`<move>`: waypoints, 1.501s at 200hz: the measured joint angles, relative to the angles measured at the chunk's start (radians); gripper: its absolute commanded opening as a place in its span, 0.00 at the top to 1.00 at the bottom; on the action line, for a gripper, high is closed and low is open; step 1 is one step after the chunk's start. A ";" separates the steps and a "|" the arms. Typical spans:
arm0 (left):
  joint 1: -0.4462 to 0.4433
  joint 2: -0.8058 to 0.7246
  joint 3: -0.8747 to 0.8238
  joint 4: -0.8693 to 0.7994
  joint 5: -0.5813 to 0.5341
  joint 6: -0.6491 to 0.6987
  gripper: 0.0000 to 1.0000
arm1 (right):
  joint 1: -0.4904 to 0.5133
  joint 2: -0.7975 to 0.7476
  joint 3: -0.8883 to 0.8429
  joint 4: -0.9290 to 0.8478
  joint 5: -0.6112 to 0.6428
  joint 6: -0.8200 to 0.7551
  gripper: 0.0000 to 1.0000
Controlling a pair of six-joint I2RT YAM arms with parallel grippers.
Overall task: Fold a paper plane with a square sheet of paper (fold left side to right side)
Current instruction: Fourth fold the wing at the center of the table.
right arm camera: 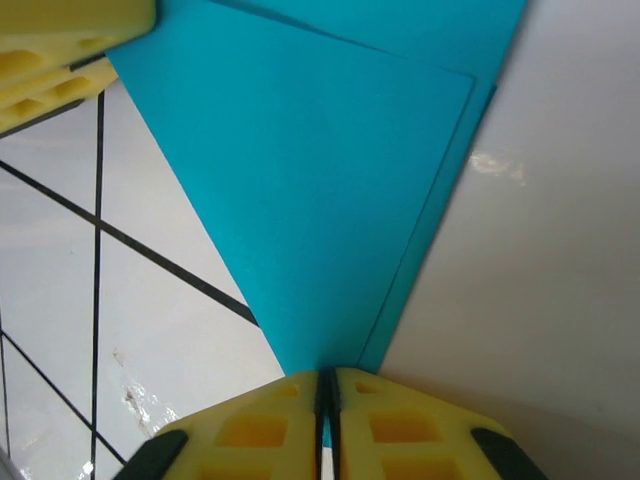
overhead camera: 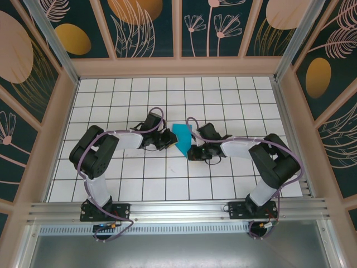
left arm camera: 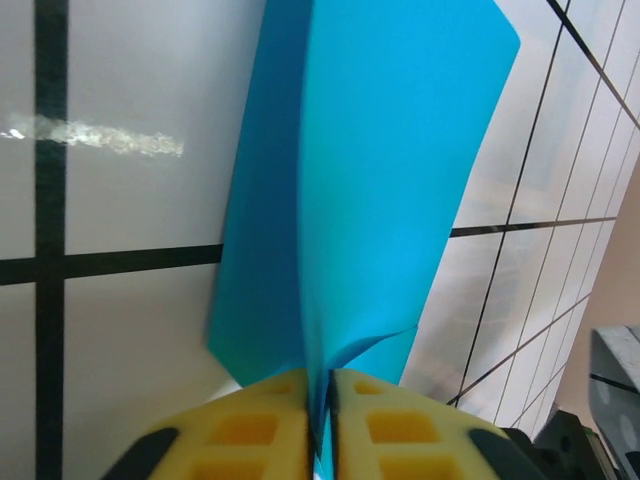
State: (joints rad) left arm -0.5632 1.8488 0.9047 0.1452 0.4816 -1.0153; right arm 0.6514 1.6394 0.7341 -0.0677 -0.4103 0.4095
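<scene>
The square sheet of paper [overhead camera: 182, 137], bright cyan-blue and folded into a smaller creased shape, lies mid-table between my two grippers. My left gripper [overhead camera: 169, 140] comes in from its left side. Its yellow foam fingers [left arm camera: 250, 435] are shut on a raised fold of the paper [left arm camera: 390, 170], and my left gripper [left arm camera: 325, 425] pinches that fold between them. My right gripper [overhead camera: 190, 151] sits at the paper's near right corner. In the right wrist view the gripper [right arm camera: 327, 425] is shut on the pointed tip of the paper [right arm camera: 320, 200]. The left gripper's yellow fingers [right arm camera: 60, 50] show at the top left.
The table [overhead camera: 167, 184] is white with a dark grid. Wooden-framed patterned walls [overhead camera: 61, 106] close it in on the left, right and back. An aluminium rail [overhead camera: 178, 211] with both arm bases runs along the near edge.
</scene>
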 measured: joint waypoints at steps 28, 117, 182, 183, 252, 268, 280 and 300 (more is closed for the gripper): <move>-0.002 0.000 0.003 -0.021 -0.020 0.002 0.92 | 0.002 -0.085 -0.002 -0.023 0.077 -0.018 0.78; -0.019 -0.039 0.007 -0.057 -0.037 0.001 0.91 | 0.224 -0.113 0.050 -0.046 0.401 -0.103 0.65; -0.020 -0.045 0.018 -0.068 -0.037 0.000 0.91 | 0.271 -0.006 0.112 -0.053 0.502 -0.131 0.62; -0.020 -0.045 0.018 -0.068 -0.037 0.000 0.91 | 0.271 -0.006 0.112 -0.053 0.502 -0.131 0.62; -0.021 -0.046 0.026 -0.071 -0.032 -0.004 0.90 | 0.275 0.024 0.114 -0.064 0.560 -0.139 0.61; -0.021 -0.046 0.027 -0.071 -0.028 -0.007 0.91 | 0.277 0.029 0.114 -0.064 0.570 -0.139 0.61; -0.021 -0.046 0.028 -0.071 -0.024 -0.007 0.91 | 0.278 0.031 0.114 -0.064 0.574 -0.139 0.62; -0.021 -0.046 0.031 -0.071 -0.018 -0.007 0.90 | 0.278 0.032 0.114 -0.064 0.579 -0.138 0.66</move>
State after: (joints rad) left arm -0.5838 1.8030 0.9356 0.0738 0.4633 -1.0225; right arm 0.9295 1.6718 0.8486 -0.1318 0.1684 0.2710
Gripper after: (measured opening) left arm 0.096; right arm 0.356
